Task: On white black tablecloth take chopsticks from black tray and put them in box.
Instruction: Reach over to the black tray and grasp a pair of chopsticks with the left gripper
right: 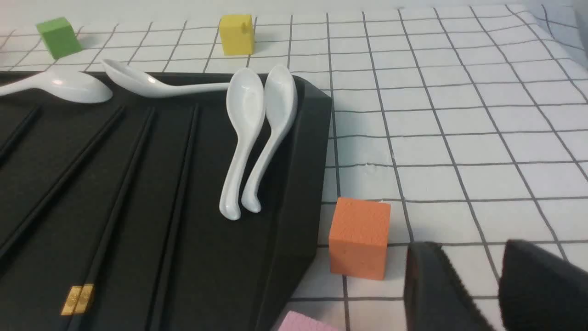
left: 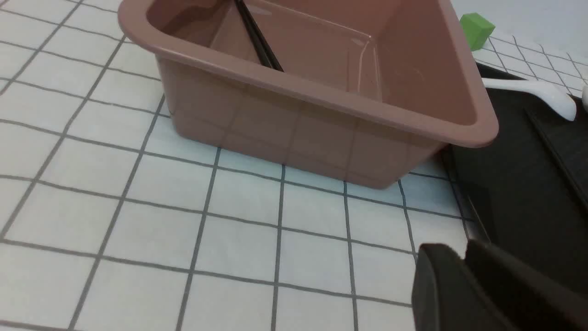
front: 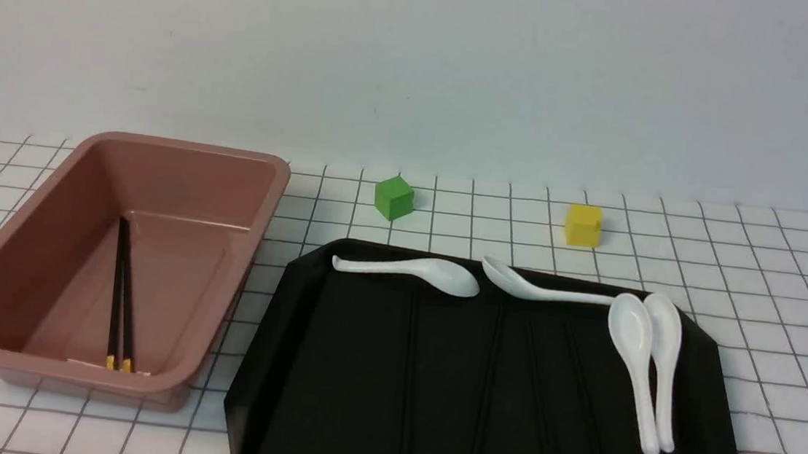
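Note:
The pinkish-brown box point(front: 46, 225) stands at the left on the checked tablecloth point(front: 771, 288). Two black chopsticks point(front: 122, 290) with gold ends lie in it, and they also show in the left wrist view point(left: 259, 41). The black tray point(front: 348, 368) lies to the box's right. Several more chopsticks point(front: 410, 374) lie lengthwise on it, and they also show in the right wrist view point(right: 115, 202). Neither gripper shows in the front view. My left gripper point(left: 459, 253) is slightly open and empty over the cloth, near the box point(left: 298, 133) and the tray's edge point(left: 514, 184). My right gripper point(right: 473, 250) is open and empty over the cloth, right of the tray point(right: 294, 184).
Several white spoons point(front: 637, 357) lie along the tray's far and right sides. A green cube point(front: 394, 198) and a yellow cube point(front: 583, 225) stand behind the tray. An orange cube point(right: 360, 236) sits by the tray's near right corner, close to my right gripper. A pink object point(right: 305, 322) lies nearer still.

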Robot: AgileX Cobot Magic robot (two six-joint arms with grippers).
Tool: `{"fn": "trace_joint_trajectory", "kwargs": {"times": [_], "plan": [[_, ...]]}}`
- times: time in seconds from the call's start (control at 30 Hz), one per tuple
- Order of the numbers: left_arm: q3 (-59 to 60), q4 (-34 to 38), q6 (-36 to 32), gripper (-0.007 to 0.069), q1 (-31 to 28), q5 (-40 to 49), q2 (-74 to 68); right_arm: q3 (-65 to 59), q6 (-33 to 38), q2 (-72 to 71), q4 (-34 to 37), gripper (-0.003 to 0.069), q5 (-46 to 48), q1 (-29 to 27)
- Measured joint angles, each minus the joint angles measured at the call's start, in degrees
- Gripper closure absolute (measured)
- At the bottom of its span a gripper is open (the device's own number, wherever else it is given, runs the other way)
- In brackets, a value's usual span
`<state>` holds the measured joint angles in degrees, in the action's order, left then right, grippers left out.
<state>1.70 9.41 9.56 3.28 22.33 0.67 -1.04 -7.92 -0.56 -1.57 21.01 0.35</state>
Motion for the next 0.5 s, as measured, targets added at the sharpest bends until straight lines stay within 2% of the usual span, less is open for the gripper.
{"fn": "trace_joint_trajectory", "kwargs": {"times": [0.5], "plan": [[0.0,0.0,0.0,0.0521,0.0,0.0,0.0,0.0,0.0,0.0,0.0,0.0419,0.0,0.0]]}}
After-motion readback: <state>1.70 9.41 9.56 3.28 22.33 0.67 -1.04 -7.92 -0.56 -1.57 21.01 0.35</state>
